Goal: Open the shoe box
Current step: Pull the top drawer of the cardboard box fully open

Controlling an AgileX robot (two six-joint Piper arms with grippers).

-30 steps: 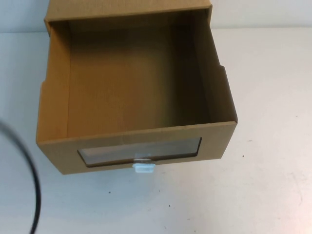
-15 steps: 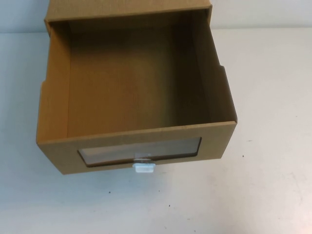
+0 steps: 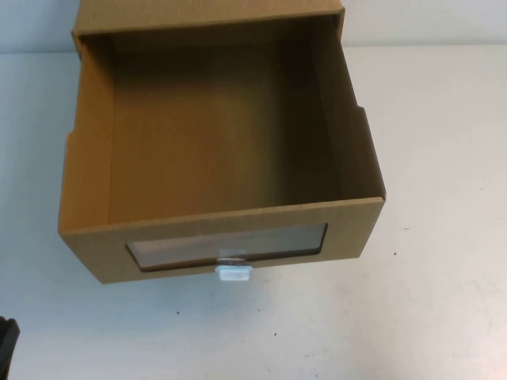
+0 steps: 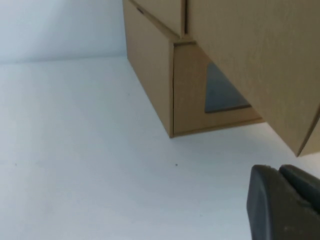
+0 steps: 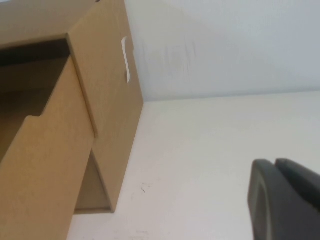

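Both cut off — left claw (image 4: pixel 281 174) and right claw (image 5: pixel 278 166), pinched closed, flank the shoe box (image 3: pixel 95 247).

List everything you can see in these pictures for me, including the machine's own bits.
drawers: two, brown cardboard, the upper one pulled out of its sleeve towards the robot, nothing inside, the lower one closed
outer sleeves: two, brown cardboard, at the far end of the table, one around the open drawer's back, one around the closed drawer
windows: two, clear, one in each drawer's front wall
pull tab: one, white, at the upper window's lower edge
table: one, white, under everything
wall: one, pale, behind the table
left gripper: one, dark, closed, low near the open drawer's front left corner, holding nothing
right gripper: one, dark, closed, off the box's right side, holding nothing
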